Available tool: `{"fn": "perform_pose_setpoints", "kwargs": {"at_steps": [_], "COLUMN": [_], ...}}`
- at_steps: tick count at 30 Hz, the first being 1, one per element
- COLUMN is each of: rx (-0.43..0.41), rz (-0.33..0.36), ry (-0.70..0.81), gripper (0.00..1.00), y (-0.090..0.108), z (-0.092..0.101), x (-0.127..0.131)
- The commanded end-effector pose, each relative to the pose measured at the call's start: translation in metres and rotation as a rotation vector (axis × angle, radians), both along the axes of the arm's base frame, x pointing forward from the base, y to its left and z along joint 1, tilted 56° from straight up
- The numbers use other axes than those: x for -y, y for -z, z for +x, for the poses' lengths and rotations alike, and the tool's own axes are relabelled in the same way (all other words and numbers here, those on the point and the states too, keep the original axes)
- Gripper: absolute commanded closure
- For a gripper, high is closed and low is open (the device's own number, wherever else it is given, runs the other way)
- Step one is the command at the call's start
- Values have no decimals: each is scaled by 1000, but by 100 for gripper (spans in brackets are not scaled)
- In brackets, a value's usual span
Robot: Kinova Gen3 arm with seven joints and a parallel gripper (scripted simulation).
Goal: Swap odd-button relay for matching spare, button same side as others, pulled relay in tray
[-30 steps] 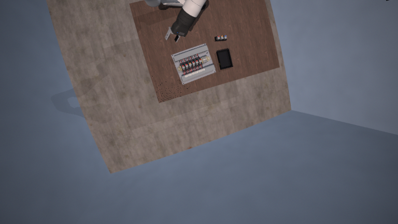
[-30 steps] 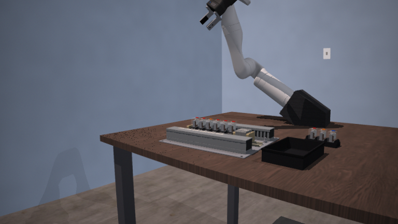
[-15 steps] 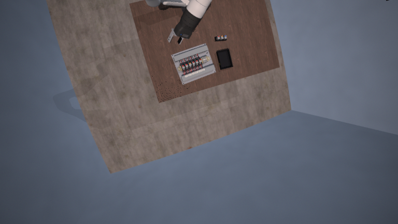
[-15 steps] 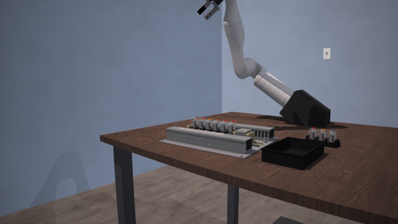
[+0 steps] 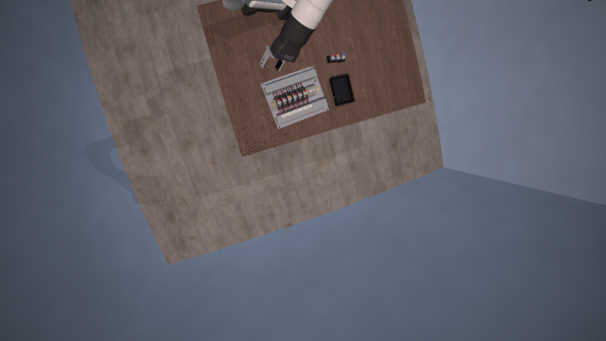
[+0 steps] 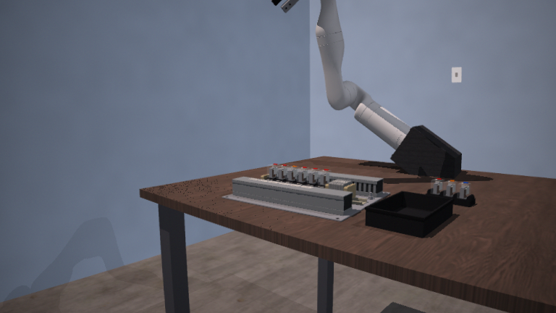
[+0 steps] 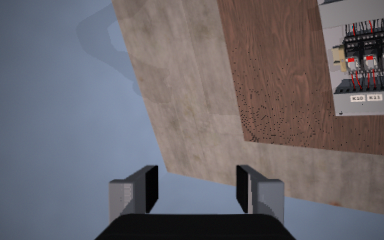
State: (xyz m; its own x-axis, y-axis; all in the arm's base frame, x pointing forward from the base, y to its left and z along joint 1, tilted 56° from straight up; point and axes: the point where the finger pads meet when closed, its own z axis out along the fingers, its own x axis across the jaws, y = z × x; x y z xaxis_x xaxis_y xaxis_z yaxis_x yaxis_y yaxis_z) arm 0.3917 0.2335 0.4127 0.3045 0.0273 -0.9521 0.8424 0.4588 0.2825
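Observation:
My gripper (image 5: 271, 65) (image 6: 280, 4) (image 7: 197, 182) is open and empty, tilted, high above the table. The row on the panel has several relays; the third from the left in the exterior view, an orange-button relay (image 5: 289, 98) (image 6: 292, 174), stands among red-button ones. Two red-button relays (image 7: 353, 64) (image 7: 370, 62) show at the wrist view's right edge. The spares stand in a black holder (image 5: 335, 61) (image 6: 470, 200): a red-button spare (image 5: 332, 58) (image 6: 437, 187), an orange-button spare (image 5: 338, 57) (image 6: 451, 189) and a blue-button spare (image 5: 342, 57) (image 6: 464, 190). The black tray (image 5: 342, 89) (image 6: 393, 221) is empty. Relay blades and sockets are too small to judge.
Grey wiring ducts (image 5: 290, 80) (image 6: 287, 193) run along both sides of the relay row on the panel. Pale terminal blocks (image 5: 314, 90) (image 6: 341, 186) stand at one end of the row. The tray lies beside the panel, with the spare holder behind it in the exterior view.

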Motion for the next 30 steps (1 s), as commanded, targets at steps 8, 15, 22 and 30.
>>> {"fn": "perform_pose_setpoints", "kwargs": {"at_steps": [8,15,22,30], "rx": [1,1,1,1], "rz": [-20,-12,-19,-10], "ry": [4,0,3,-9], "gripper": [0,0,0,0], "y": [-11,-19,-28,-36], "z": [15,27,39,47], "x": [-30,-46,-68,-83]}}
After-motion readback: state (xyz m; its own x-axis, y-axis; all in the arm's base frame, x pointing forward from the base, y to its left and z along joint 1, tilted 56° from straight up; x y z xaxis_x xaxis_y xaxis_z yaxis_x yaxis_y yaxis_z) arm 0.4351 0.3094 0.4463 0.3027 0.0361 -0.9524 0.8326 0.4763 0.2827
